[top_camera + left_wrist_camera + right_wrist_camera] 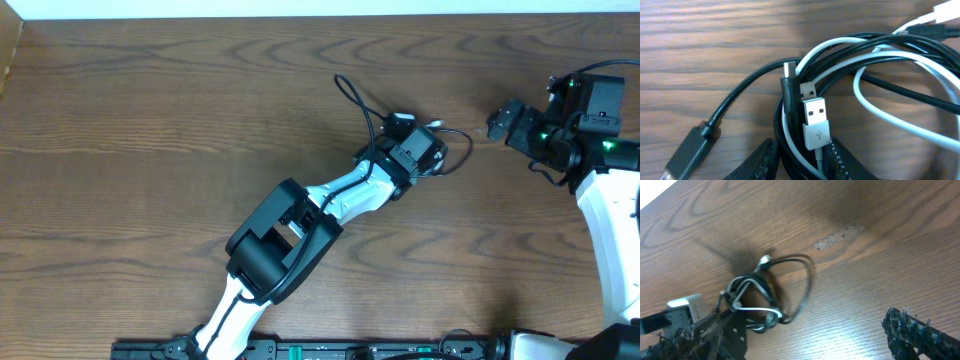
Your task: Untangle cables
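Note:
The cables lie tangled in one bundle at the table's middle. In the left wrist view the black cable point(745, 87) and the white cable point(890, 117) loop through each other, with a white USB plug point(815, 122) on top and a black plug point(690, 150) off to the left. My left gripper point(802, 162) is shut on the bundle, both fingers touching its strands. From overhead my left gripper point(428, 150) covers the bundle, and a black loop point(352, 98) sticks out to the right of it. My right gripper point(494, 125) hovers open to the right of the bundle point(767, 297), nothing between its fingers.
The wooden table point(150, 150) stretches bare to the left and front. My left arm point(290, 235) crosses diagonally from the front edge to the centre. A scuffed patch point(837, 236) marks the wood beyond the bundle.

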